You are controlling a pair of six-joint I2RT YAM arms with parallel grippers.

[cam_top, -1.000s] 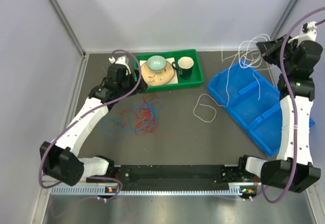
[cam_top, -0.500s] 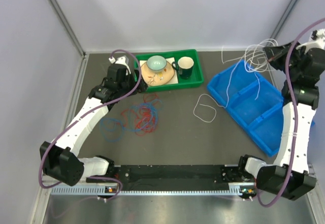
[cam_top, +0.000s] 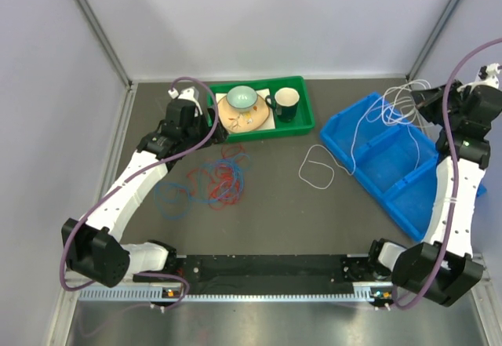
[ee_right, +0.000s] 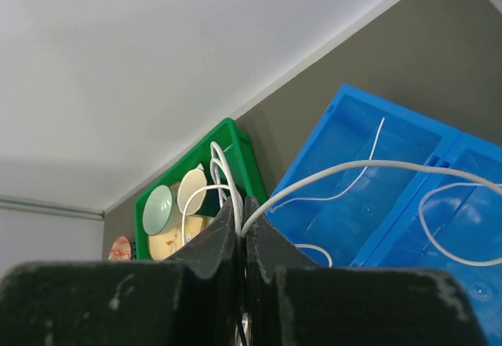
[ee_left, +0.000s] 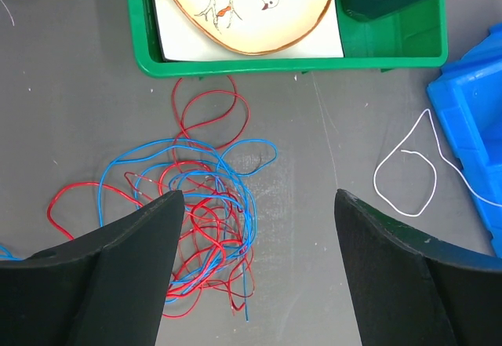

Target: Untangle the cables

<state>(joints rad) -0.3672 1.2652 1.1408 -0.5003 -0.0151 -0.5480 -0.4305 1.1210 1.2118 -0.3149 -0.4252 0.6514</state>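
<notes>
White cable (ee_right: 369, 162) disappears into the clamped right hand (ee_right: 241, 209).

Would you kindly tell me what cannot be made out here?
- Left wrist view: one finger of the left pincer covers the lower left of the red and blue cables.
- Right wrist view: the right pincer hides where it grips the white cable, which the right edge cuts off.
- Top view: the red and blue crossings are too small to trace.
</notes>
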